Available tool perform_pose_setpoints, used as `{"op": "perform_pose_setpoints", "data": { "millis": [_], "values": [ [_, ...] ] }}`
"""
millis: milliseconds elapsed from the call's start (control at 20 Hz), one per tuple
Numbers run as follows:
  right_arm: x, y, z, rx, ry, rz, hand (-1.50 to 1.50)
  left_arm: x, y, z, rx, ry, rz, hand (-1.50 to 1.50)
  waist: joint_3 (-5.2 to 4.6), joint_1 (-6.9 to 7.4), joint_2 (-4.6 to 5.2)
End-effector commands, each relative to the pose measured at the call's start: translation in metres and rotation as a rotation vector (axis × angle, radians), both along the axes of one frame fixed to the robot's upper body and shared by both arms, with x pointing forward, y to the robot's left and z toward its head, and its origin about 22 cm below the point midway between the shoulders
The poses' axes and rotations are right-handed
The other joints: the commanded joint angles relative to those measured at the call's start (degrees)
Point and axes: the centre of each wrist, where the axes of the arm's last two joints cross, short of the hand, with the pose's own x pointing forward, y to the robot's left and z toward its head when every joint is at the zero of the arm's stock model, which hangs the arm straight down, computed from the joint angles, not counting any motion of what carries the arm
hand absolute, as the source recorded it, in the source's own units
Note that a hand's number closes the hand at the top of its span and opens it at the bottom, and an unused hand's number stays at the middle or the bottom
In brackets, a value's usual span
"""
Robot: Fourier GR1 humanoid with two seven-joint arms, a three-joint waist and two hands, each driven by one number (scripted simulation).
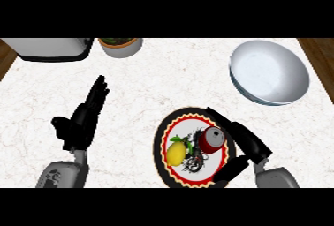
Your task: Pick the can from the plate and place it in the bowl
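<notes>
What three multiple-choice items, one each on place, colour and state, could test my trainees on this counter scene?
1. Where is the red metal can?
A on the patterned round plate
B in the bowl
C on bare counter
2. What colour is the large round bowl?
A red
B yellow
C white
3. How is the left hand?
A holding the can
B open
C fisted

Answers: 1 A, it lies beside the yellow lemon; 2 C, its inside is pale; 3 B, fingers straight, holding nothing.

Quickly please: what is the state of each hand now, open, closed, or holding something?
Left hand: open, fingers straight, holding nothing.
Right hand: open beside the can on the plate, not closed round it yet.
</notes>
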Motion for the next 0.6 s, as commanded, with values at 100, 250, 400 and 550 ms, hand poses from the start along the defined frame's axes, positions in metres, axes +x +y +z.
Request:
{"op": "perform_pose_setpoints", "data": {
  "millis": [100,250,400,550],
  "values": [
    [0.006,0.017,-0.022,-0.014,0.041,0.038,-1.5,-0.005,0.0,-0.001,-0.004,-0.016,0.008,0.0,0.0,0.03,-0.01],
    [0.008,0.019,-0.016,-0.066,-0.024,0.19,1.5,-0.004,0.0,-0.013,0.02,-0.004,-0.001,0.0,0.0,0.09,0.05],
    [0.002,0.02,-0.023,-0.084,-0.093,0.229,1.5,-0.008,0.002,-0.015,0.009,-0.017,0.009,0.0,0.0,0.04,0.0],
    [0.005,0.017,-0.001,-0.082,-0.086,0.267,1.5,0.0,-0.003,-0.011,0.003,0.014,-0.004,0.0,-0.01,-0.16,-0.03]
  ]
}}
